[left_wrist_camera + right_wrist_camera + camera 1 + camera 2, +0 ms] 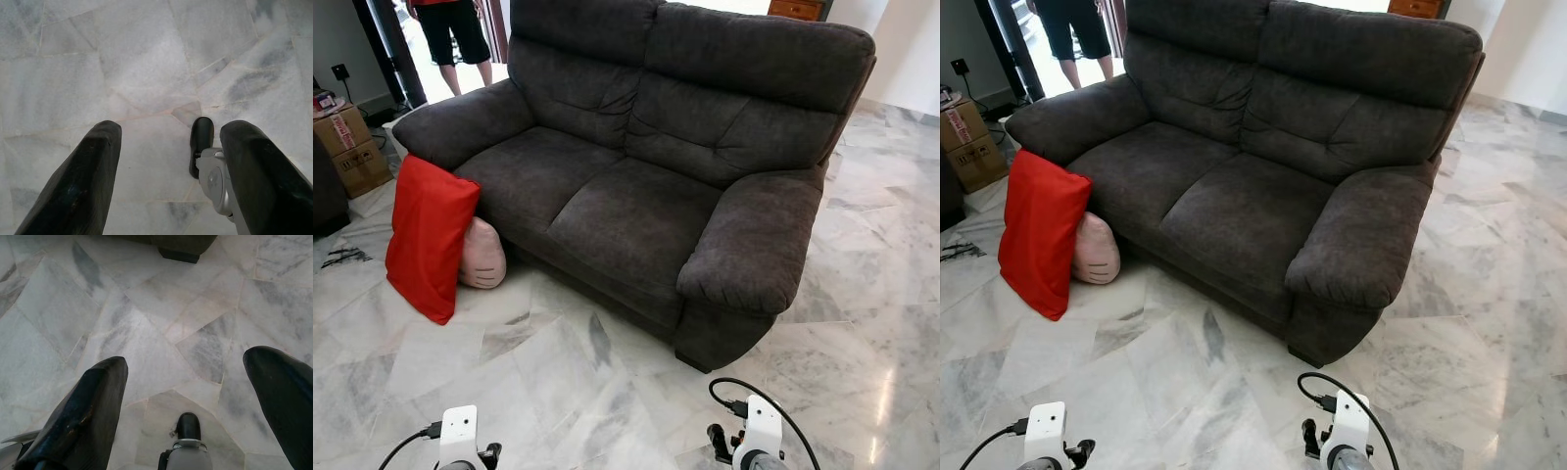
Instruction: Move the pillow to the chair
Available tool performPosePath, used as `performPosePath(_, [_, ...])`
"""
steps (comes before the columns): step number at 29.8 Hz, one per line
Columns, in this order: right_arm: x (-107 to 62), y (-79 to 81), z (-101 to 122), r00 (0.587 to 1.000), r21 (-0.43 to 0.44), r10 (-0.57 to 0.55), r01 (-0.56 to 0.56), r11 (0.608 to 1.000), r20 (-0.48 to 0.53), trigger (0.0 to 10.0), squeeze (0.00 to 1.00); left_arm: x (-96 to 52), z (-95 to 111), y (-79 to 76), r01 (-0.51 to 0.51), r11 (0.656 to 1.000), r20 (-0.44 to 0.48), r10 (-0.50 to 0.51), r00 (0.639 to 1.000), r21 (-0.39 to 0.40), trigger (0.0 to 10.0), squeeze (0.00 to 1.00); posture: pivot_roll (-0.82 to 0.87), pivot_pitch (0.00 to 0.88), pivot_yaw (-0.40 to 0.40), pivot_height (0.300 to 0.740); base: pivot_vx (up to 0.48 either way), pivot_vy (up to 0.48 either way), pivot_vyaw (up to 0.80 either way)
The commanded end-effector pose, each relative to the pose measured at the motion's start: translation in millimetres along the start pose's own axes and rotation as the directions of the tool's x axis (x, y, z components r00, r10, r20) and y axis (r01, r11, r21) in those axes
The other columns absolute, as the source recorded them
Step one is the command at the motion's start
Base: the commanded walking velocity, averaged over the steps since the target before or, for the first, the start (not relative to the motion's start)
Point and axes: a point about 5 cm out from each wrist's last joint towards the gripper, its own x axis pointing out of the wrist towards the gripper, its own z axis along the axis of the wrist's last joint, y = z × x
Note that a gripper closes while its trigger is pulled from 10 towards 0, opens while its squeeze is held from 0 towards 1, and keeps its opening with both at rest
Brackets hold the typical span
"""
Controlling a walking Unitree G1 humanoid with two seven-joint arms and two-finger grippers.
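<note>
A red pillow point(431, 235) stands on edge on the marble floor, leaning against the front left corner of a dark grey two-seat sofa point(636, 206). A pink cushion point(483, 257) sits tucked behind it against the sofa base. Both arms hang low at the bottom of the head views, far from the pillow: the left wrist point(458, 436) and the right wrist point(759, 436). My left gripper point(171, 132) is open over bare floor with nothing between its fingers. My right gripper point(188, 362) is also open and empty, near the sofa's front foot point(181, 254).
A person's legs point(455, 39) stand in the doorway behind the sofa's left arm. Cardboard boxes point(350, 147) sit at the far left, with cables point(342, 257) on the floor beside them. Open marble floor point(862, 294) lies in front and to the right.
</note>
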Motion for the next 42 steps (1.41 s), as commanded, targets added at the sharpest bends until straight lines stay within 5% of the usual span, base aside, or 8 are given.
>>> performPosePath(1, [0.2, 0.5, 1.8, 1.000, 0.013, -0.001, 0.001, 1.000, 0.009, 10.0, 0.00, 0.0, -1.5, 1.2, -0.005, 1.000, -0.014, 0.006, 1.000, 0.008, 10.0, 0.00, -0.01, 0.000, -0.029, 0.740, 0.000, 0.334, 0.00])
performPosePath(42, [0.0, -1.4, 2.5, 1.000, 0.010, -0.012, 0.012, 1.000, 0.018, 10.0, 0.00, -0.1, -3.1, 0.0, -0.004, 1.000, -0.026, 0.004, 1.000, 0.004, 10.0, 0.00, -0.01, 0.000, -0.030, 0.740, 0.000, 0.399, -0.08])
